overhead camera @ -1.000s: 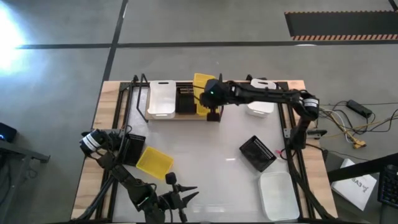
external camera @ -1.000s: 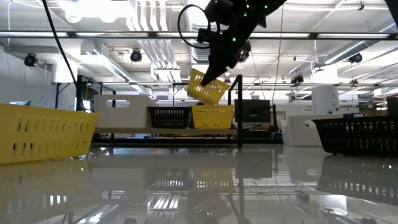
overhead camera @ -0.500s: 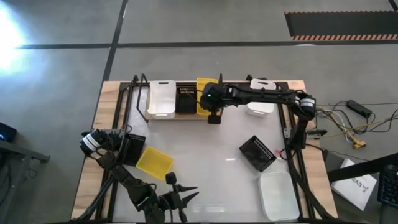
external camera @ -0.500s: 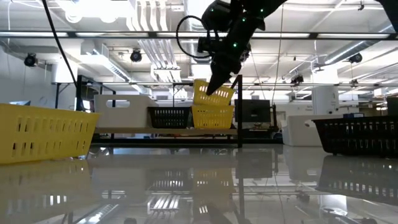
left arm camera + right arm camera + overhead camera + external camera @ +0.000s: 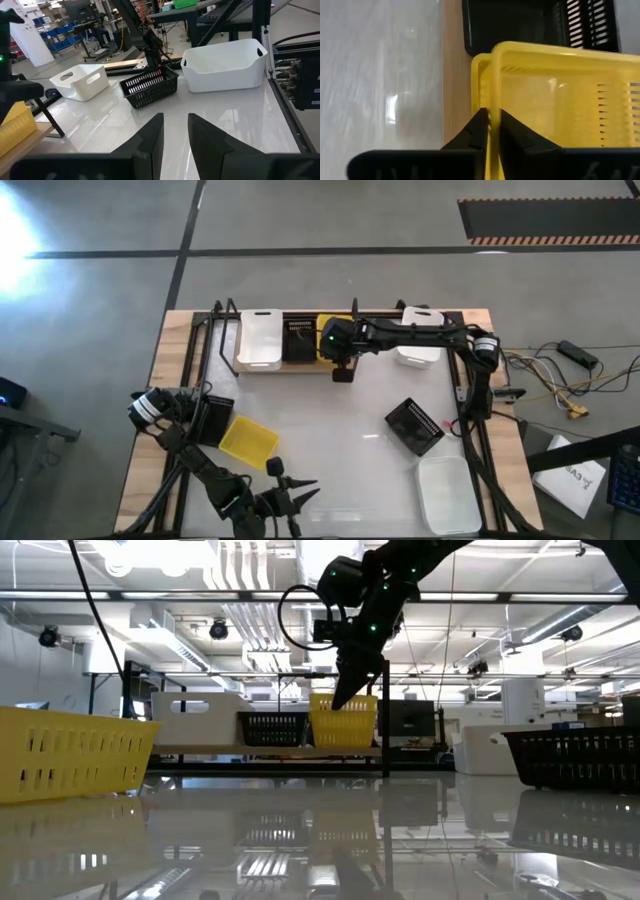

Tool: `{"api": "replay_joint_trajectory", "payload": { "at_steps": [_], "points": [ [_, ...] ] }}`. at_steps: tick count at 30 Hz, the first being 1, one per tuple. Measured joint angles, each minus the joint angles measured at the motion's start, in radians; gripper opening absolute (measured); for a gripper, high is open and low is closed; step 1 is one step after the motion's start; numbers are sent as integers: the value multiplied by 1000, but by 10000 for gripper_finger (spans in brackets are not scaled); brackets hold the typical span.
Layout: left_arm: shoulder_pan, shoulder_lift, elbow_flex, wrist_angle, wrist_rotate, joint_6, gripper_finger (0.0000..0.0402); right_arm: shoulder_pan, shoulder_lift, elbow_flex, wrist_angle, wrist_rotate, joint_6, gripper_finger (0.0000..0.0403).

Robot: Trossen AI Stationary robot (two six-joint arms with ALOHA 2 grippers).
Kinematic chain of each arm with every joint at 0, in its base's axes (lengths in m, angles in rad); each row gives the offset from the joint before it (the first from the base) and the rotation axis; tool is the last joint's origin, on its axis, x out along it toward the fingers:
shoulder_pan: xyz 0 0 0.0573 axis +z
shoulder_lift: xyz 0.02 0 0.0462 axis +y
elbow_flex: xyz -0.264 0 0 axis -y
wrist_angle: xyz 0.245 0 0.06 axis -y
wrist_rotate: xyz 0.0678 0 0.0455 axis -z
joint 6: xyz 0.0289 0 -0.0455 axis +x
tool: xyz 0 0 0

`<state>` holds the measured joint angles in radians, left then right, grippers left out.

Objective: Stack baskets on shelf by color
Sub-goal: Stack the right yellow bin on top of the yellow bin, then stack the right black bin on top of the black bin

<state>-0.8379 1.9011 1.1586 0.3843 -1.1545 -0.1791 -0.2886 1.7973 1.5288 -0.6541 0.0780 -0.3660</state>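
On the shelf (image 5: 275,368) at the table's far side stand a white basket (image 5: 258,340), a black basket (image 5: 298,338) and two nested yellow baskets (image 5: 332,330). My right gripper (image 5: 492,131) is over the near end of the yellow pair (image 5: 345,720), shut on the upper basket's wall. Another yellow basket (image 5: 248,438) lies on the tabletop near the left arm. A black basket (image 5: 413,425) and two white baskets (image 5: 447,492) (image 5: 418,348) stand on the table's right half. My left gripper (image 5: 175,132) waits open at the near left, holding nothing. My right gripper pinches the near end wall (image 5: 494,107) of the upper yellow basket, at its rim, with one finger inside the basket and one outside. The fingers slant down from above and from the table's right. The basket sits level, nested in the lower yellow basket on the shelf.
Black upright posts (image 5: 385,715) of the shelf frame stand just right of the yellow pair. Black rails (image 5: 470,430) run along the table's left and right sides. The middle of the white tabletop (image 5: 340,440) is bare.
My right gripper has come down toward the shelf, tipping more steeply. The yellow basket it carries was tilted above the shelf. It has levelled out and sunk into the yellow basket standing there.
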Motion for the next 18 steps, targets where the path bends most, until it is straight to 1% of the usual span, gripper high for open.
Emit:
{"api": "replay_joint_trajectory", "payload": {
  "at_steps": [6,11,15,18],
  "points": [
    [0,0,0,0,0,0,72,2,-8,10,-22,0,0,81],
    [0,0,0,0,0,0,72,19,-9,67,-66,0,18,122],
    [0,0,0,0,0,0,72,64,-37,87,-81,0,60,135],
    [-4,0,0,0,0,-3,72,138,-81,51,-53,1,89,133]
  ]
}}
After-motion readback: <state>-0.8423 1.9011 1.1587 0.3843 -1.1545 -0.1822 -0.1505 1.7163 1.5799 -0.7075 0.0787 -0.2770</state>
